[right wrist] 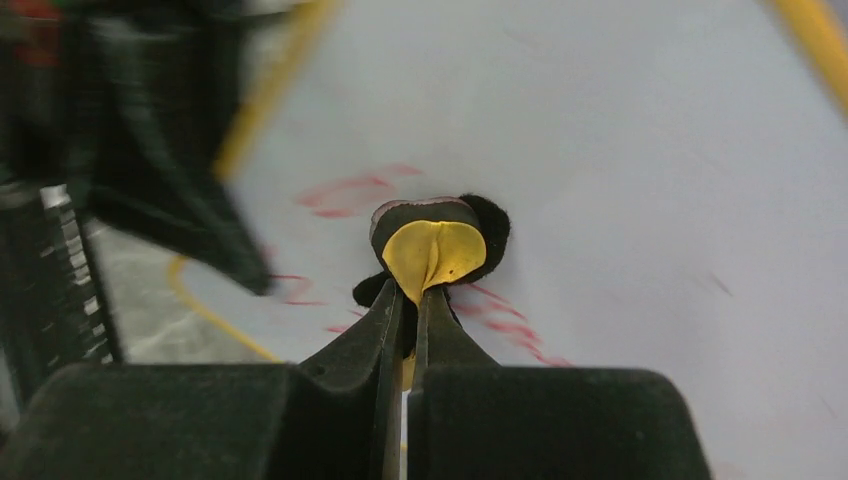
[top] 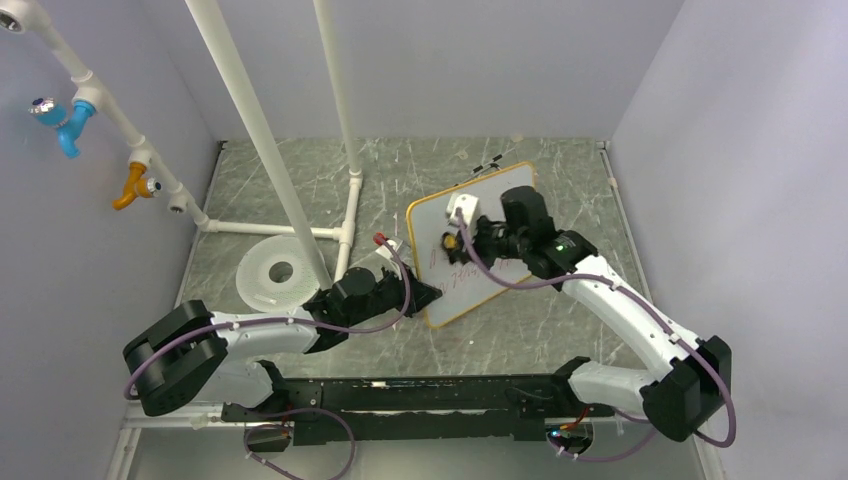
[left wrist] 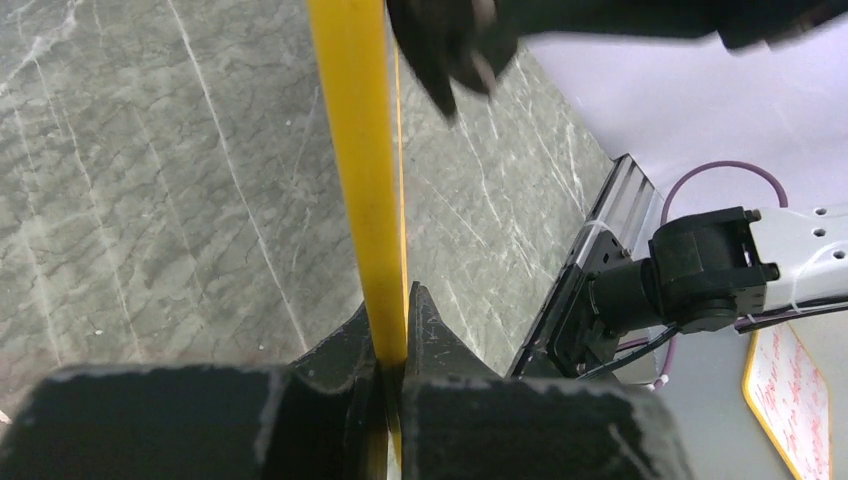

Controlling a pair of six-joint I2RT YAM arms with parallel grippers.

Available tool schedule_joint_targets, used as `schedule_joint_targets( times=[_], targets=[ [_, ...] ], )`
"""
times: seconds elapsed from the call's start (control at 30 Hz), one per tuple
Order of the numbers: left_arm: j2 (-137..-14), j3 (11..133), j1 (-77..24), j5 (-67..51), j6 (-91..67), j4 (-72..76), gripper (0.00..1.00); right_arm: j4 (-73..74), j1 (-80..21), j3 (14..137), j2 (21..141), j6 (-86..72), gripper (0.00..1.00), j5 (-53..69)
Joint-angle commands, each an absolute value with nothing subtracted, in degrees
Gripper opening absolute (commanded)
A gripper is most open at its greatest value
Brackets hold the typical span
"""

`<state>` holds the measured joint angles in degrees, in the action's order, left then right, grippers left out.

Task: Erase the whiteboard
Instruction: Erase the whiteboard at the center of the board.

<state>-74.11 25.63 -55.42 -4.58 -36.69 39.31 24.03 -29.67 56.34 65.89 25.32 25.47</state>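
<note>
Top external view shows the whiteboard [top: 465,290] a little right of the middle of the grey-green marbled worktop [top: 500,345], turned at an angle between the two arms. The left pincer [top: 425,293] is at the near left edge of the board. The right pincer [top: 455,245] reaches over the board from the right side, and a small eraser [top: 450,241], yellow and black, is at its tip.

In the left wrist view, the left pincer [left wrist: 395,320] is clenched on the thin orange-yellow frame of the whiteboard [left wrist: 355,150]. The frame is seen from its edge and runs straight up between the two fingers, with worktop [left wrist: 150,200] on both sides of it. How much the board leans cannot be told.

In the right wrist view, the right pincer [right wrist: 410,300] is closed tightly on the eraser [right wrist: 432,250], which is pressed against the white face of the whiteboard [right wrist: 650,200]. Red marks [right wrist: 345,190] lie on the board at the left of the eraser and just under it.

On the left part of the worktop a round white disc [top: 275,272] with a hole in its centre lies near a frame of white pipes [top: 262,140]
</note>
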Motion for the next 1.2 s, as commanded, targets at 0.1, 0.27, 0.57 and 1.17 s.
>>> schedule_joint_targets(
  times=[0.1,0.27,0.57,1.17],
  targets=[
    [-70.36,27.58,-56.37,-10.34,-30.80,42.17,0.00,29.40,-36.11,61.07,68.07,33.58,0.00,27.22],
    [-69.79,27.98,-56.26,-11.09,-30.84,40.73,0.00,19.19,-27.10,60.63,67.13,23.72,0.00,13.74],
    [-69.34,28.29,-56.25,-11.90,-31.59,40.04,0.00,17.16,-20.99,64.82,69.32,19.62,0.00,14.23],
    [-69.87,30.60,-55.63,-12.89,-31.84,35.89,0.00,22.43,-37.46,66.42,68.71,30.47,0.00,10.47]
  ],
)
